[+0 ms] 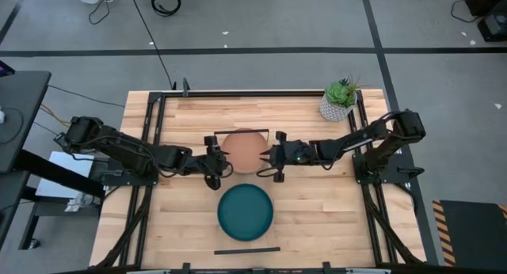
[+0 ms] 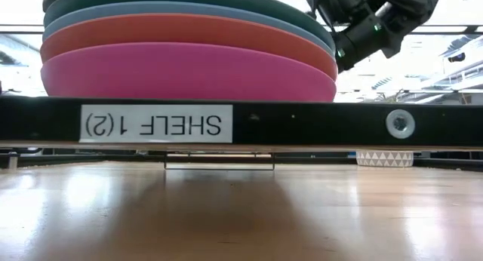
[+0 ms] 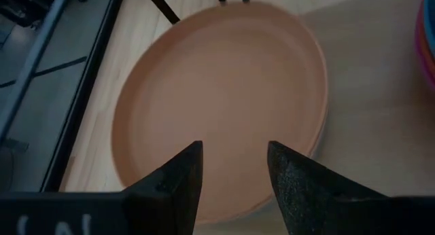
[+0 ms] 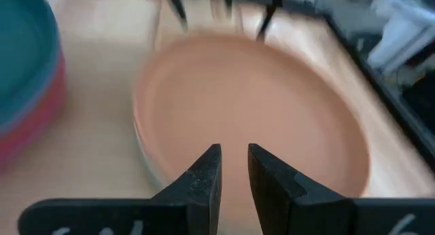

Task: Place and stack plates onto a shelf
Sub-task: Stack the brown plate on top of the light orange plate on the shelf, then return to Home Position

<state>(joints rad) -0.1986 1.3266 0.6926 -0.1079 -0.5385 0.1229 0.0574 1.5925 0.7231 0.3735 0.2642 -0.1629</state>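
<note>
A peach plate lies at the far end of the shelf, on top of a pale plate whose rim shows under it. My left gripper is open over the plate's left edge. My right gripper is over its right edge, with a narrow gap between the fingers. Neither plainly touches the plate. At the near end, a dark teal plate tops a stack of blue-grey, orange-red and magenta plates. That stack rests on the shelf.
The shelf's black end bars mark its far and near ends. A small potted plant stands at the table's far right corner. Black frame rails run along the table's left and right sides. Bare wood lies left and right of the shelf.
</note>
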